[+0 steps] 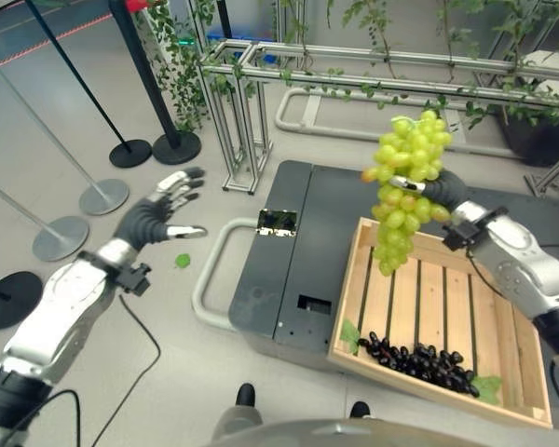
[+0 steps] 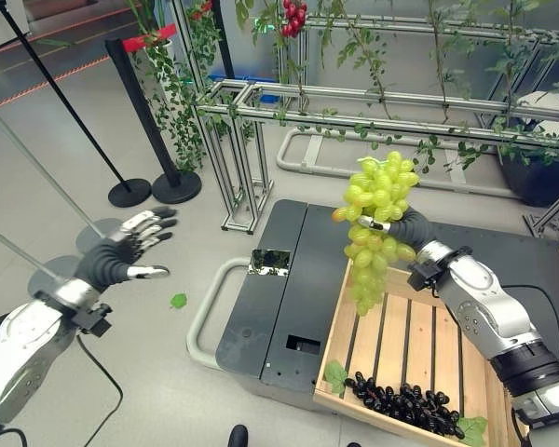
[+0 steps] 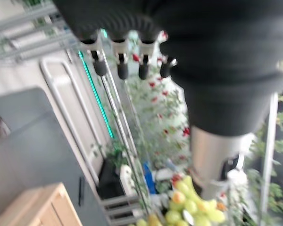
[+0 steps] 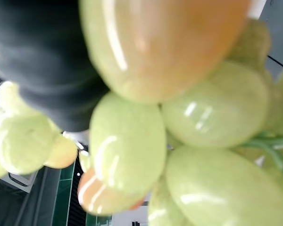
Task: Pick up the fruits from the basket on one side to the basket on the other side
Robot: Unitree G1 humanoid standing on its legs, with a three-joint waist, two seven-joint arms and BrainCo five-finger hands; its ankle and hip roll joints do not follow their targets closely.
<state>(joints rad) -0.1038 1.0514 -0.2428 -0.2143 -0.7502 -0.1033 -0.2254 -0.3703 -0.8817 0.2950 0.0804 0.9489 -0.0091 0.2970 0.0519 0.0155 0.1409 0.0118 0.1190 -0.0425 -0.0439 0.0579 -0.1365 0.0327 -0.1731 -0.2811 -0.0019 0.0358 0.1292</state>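
Green grapes held high in the right hand, hanging over the wooden crate's far corner

The right hand [image 1: 440,191] was curled round the upper middle of the bunch of green grapes [image 1: 405,186], which hung clear in the air with its long axis running from twelve o'clock down to six, its tip dangling over the wooden crate [image 1: 503,396] near the far left corner. A bunch of dark grapes [image 1: 419,361] lay along the crate's near edge, at about six o'clock from the hanging bunch. The left hand [image 1: 163,212] stood well apart at nine o'clock, out over the floor, fingers straight and spread, holding nothing. The right hand was plainly the nearer, so any transfer would probably turn on where it carried the bunch.
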